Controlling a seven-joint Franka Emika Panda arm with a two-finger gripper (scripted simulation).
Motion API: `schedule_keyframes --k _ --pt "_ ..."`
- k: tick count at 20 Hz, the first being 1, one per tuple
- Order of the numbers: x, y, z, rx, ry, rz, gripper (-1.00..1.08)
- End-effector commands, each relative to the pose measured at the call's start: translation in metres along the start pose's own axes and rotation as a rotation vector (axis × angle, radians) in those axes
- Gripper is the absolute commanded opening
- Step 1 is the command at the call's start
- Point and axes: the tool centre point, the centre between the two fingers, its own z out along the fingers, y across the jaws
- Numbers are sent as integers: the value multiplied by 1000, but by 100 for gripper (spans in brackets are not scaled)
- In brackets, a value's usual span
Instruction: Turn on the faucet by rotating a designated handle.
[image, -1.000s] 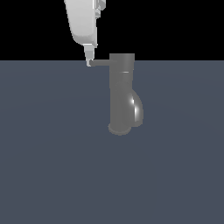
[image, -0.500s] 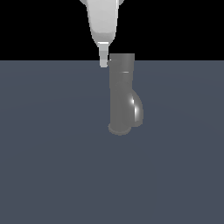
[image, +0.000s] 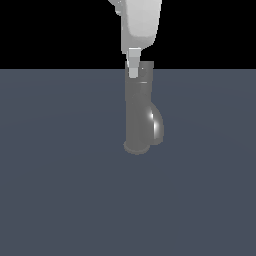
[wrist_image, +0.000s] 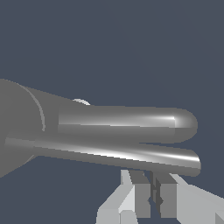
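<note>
Got a flat slate-blue floor (image: 60, 200) filling everything below the black backdrop in the exterior view. Can see the grey glossy faucet (image: 137, 112) standing upright on it, its base well forward of the floor's far edge and near the middle of the view. Has a round base flange flat on the floor, a bulging spout swelling out toward the exterior view's right, and a wider cap up top that just breaks the far edge line.

Coming down from above: the white arm (image: 141, 22), sitting right over the cap. Ends in the gripper (image: 133, 70), which overlaps the cap's side toward the exterior view's left. Looks pressed together, with only a hairline slit between the pads (wrist_image: 141, 199) in the wrist view and nothing pinched in there.

Can't really pick out the handle in the exterior view, since the gripper sits in front of that spot. Shows up in the wrist view as a long shiny bar (wrist_image: 131, 153) running out from the cap, next to the fatter rounded body. Tip of it lands just beside the pads; can't tell if touching or not.
</note>
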Motion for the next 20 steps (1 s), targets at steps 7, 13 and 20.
schedule_keyframes --k 7,13,20 --pt "55 0 0 0 0 18 -100" --pt "87 -1 0 0 0 20 -100" --pt "82 -13 0 0 0 -7 -100"
